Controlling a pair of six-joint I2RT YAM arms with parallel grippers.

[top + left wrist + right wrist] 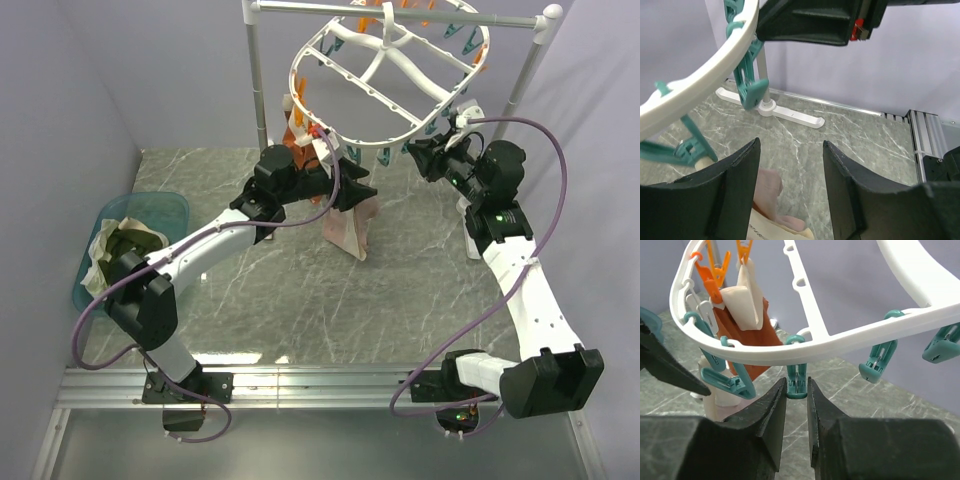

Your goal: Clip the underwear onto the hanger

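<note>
1. Underwear (350, 228): pale pink cloth hanging limp below the near rim of the hanger (850, 341), above the table (300, 300). Its top edge is hidden behind the left gripper (791, 147), so what it hangs from cannot be told.
2. Left gripper: fingers (737, 170) spread wide, nothing pinched at the tips. The cloth shows low in the gap between them, and contact cannot be told.
3. Right gripper (796, 385): jaws drawn nearly together, pressing either side of a teal peg (796, 371) that hangs from the rim.
4. Hanger: white oval, tilted, hung from the stand (252, 90).
5. Orange garment (747, 340): clipped by orange pegs at the left end of the rim.
6. Bin (165, 200): teal, on the table's left, holding olive cloth (135, 240).
</note>
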